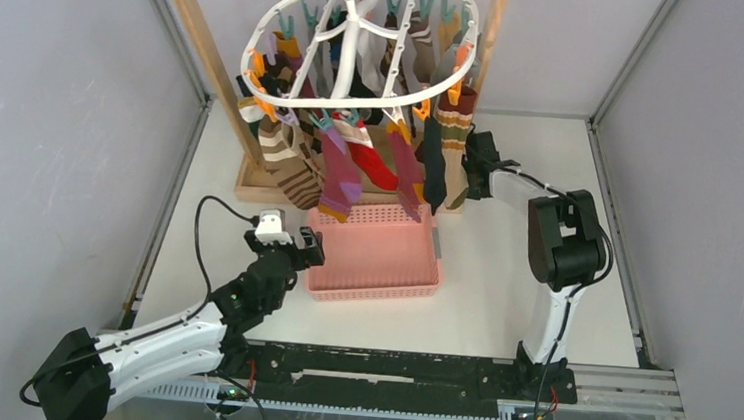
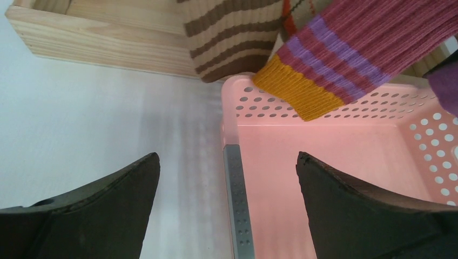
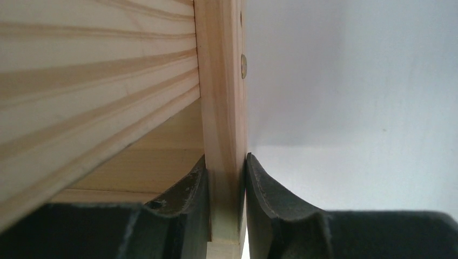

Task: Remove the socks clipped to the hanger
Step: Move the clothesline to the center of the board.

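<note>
The white oval hanger (image 1: 360, 59) hangs from the wooden frame's top bar. Several socks (image 1: 338, 182) are clipped round it by orange and teal clips. My left gripper (image 1: 300, 247) is open and empty at the left rim of the pink basket (image 1: 372, 292). In the left wrist view its jaws (image 2: 227, 162) straddle that rim, below a pink-purple striped sock with a mustard toe (image 2: 345, 59) and a brown-striped sock (image 2: 232, 38). My right gripper (image 1: 474, 163) is shut on the wooden frame's right base board. The right wrist view shows the board (image 3: 221, 81) pinched between the fingers (image 3: 194, 194).
The wooden frame's base (image 2: 97, 32) lies on the white table behind the basket. The pink perforated basket (image 2: 229, 108) sits under the front socks. Grey enclosure walls stand left, right and behind. A black rail runs along the near edge (image 1: 385, 372).
</note>
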